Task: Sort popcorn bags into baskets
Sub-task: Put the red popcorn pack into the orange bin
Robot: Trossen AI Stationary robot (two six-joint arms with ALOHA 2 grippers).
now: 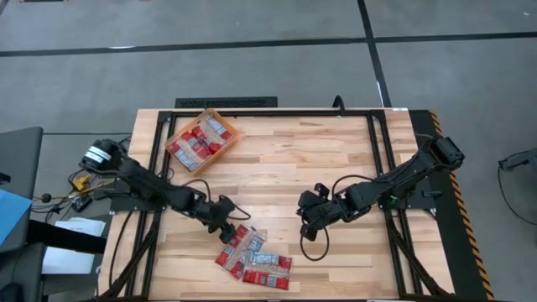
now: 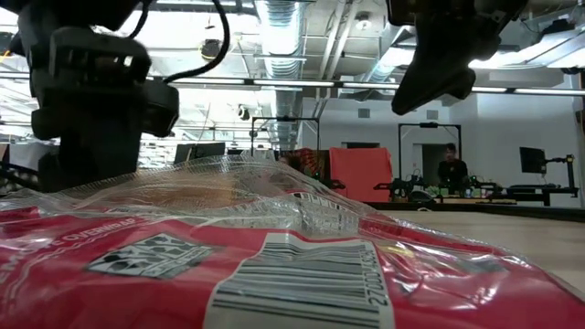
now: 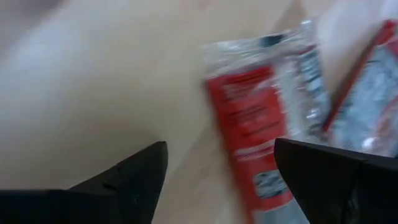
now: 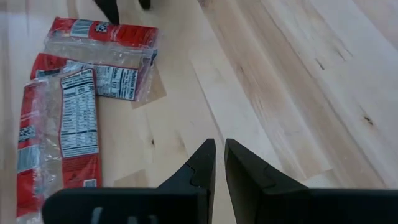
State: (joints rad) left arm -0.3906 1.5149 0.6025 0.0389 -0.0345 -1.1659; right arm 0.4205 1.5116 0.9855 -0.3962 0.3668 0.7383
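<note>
Several red popcorn bags (image 1: 254, 258) with white and clear panels lie flat in a loose pile near the table's near edge; they also show in the right wrist view (image 4: 74, 99) and fill the low view (image 2: 274, 265). The orange basket (image 1: 202, 140) sits at the far left with several bags inside. My left gripper (image 1: 226, 231) hangs open just left of the pile, one finger over bare wood and the other over a red bag, touching nothing. My right gripper (image 1: 309, 223) is shut and empty, right of the pile, over bare wood (image 4: 219, 162).
A black metal frame (image 1: 252, 110) borders the table's far edge and sides. Cables (image 1: 312, 248) loop on the wood under the right arm. Bare wood lies between the basket and the pile. A person (image 2: 450, 169) stands far back in the room.
</note>
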